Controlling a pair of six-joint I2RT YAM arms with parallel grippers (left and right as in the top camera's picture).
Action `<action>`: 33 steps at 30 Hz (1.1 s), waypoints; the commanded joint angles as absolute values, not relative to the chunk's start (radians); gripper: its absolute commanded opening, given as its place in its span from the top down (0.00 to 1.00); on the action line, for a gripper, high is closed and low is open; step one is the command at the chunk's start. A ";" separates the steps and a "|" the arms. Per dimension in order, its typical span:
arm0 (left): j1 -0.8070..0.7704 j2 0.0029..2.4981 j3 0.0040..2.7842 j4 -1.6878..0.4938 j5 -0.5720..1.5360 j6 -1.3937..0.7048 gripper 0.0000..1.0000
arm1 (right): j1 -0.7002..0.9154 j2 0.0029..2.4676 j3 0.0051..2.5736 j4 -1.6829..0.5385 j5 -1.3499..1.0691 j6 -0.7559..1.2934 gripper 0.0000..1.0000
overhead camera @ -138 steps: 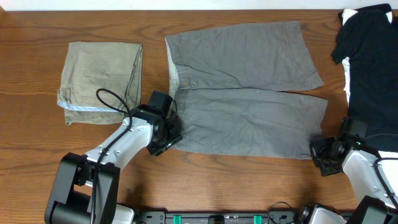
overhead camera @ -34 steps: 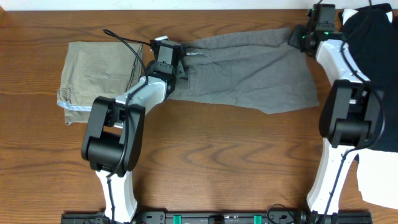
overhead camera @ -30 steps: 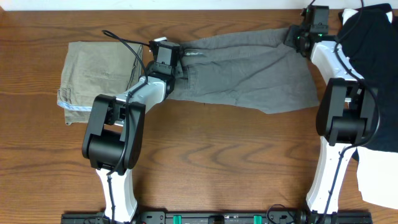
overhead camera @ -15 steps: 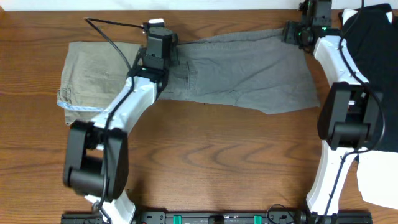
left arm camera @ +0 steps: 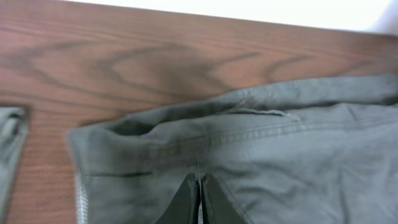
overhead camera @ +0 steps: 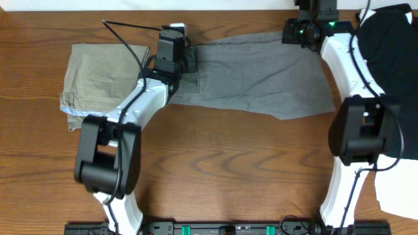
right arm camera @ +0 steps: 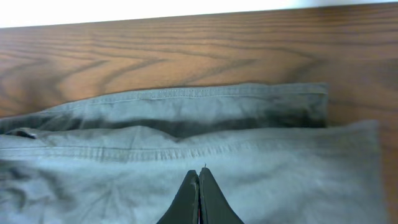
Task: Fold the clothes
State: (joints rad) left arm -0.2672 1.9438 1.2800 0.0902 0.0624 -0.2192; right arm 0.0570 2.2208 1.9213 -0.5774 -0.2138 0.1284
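The grey shorts (overhead camera: 261, 72) lie folded lengthwise along the back of the table, waistband to the left, one layer over the other (left arm camera: 280, 155) (right arm camera: 186, 124). My left gripper (overhead camera: 189, 57) (left arm camera: 199, 179) hovers over the waistband end, jaws pressed together with no cloth between them. My right gripper (overhead camera: 289, 34) (right arm camera: 199, 171) is over the leg-hem end near the far edge, also shut and empty. Olive-khaki shorts (overhead camera: 104, 81) lie folded at the left, with pale-blue lining showing at the near edge.
A black garment (overhead camera: 392, 72) is heaped at the right edge, partly under my right arm, and a white garment (overhead camera: 392, 189) shows at the near right corner. The table's far edge (right arm camera: 186, 18) runs just behind the grey shorts.
The grey shorts, spread flat earlier, now lie folded in half toward the back. Both arms went from the near edge to the back. Over the last second both grippers shut and the right one slid left.
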 commanded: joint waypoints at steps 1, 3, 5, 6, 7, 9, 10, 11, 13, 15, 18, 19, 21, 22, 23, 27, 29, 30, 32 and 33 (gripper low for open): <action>-0.265 2.034 1.292 0.159 0.094 -0.210 0.94 | 0.064 2.310 1.925 -0.539 -0.185 0.108 0.99; -0.265 2.074 1.292 0.205 0.094 -0.211 0.94 | 0.065 2.347 1.925 -0.506 -0.186 0.112 0.99; -0.264 2.107 1.292 0.244 0.093 -0.211 0.94 | 0.067 2.384 1.925 -0.475 -0.187 0.111 0.99; -0.264 2.120 1.292 0.258 0.093 -0.211 0.94 | 0.068 2.405 1.925 -0.456 -0.187 0.111 0.99; -0.263 2.136 1.292 0.277 0.092 -0.211 0.94 | 0.068 2.426 1.925 -0.433 -0.187 0.111 0.99; -0.263 2.162 1.292 0.307 0.066 -0.211 0.94 | 0.068 2.466 1.925 -0.380 -0.187 0.111 0.99; -0.263 2.175 1.292 0.319 0.039 -0.210 0.94 | 0.068 2.488 1.925 -0.348 -0.187 0.110 0.99; -0.263 2.188 1.292 0.327 0.012 -0.210 0.94 | 0.068 2.505 1.925 -0.321 -0.187 0.110 0.99; -0.258 2.207 1.292 0.336 -0.019 -0.210 0.94 | 0.068 2.537 1.925 -0.270 -0.187 0.111 0.99; -0.246 2.219 1.292 0.343 -0.016 -0.210 0.94 | 0.068 2.553 1.925 -0.242 -0.189 0.111 0.99; -0.228 2.213 1.292 0.348 -0.012 -0.210 0.94 | 0.070 2.545 1.925 -0.235 -0.195 0.110 0.99; -0.222 2.207 1.293 0.354 -0.011 -0.210 0.94 | 0.071 2.537 1.925 -0.234 -0.200 0.101 0.99; -0.211 2.183 1.296 0.364 -0.011 -0.209 0.94 | 0.071 2.515 1.926 -0.232 -0.211 0.082 0.99; -0.205 2.168 1.299 0.369 -0.011 -0.205 0.94 | 0.070 2.496 1.926 -0.232 -0.214 0.076 0.99; -0.198 2.148 1.303 0.369 -0.011 -0.202 0.94 | 0.069 2.475 1.926 -0.236 -0.214 0.068 0.99; -0.184 2.057 1.309 0.358 -0.008 -0.202 0.94 | 0.068 2.366 1.926 -0.302 -0.214 0.070 0.88; -0.185 2.005 1.309 0.327 -0.007 -0.202 0.94 | 0.073 2.299 1.926 -0.371 -0.215 0.075 0.86; -0.187 1.983 1.309 0.308 -0.007 -0.202 0.94 | 0.077 2.266 1.926 -0.414 -0.220 0.078 0.86; -0.192 1.941 1.309 0.260 0.003 -0.202 0.94 | 0.086 2.196 1.926 -0.522 -0.242 0.094 0.88; -0.192 1.924 1.309 0.233 0.031 -0.202 0.94 | 0.091 2.161 1.926 -0.584 -0.264 0.107 0.94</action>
State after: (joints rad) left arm -0.1852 1.9903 1.2812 0.2653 0.0120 -0.2115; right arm 0.0669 2.3150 1.9182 -0.5198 -0.2150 0.0856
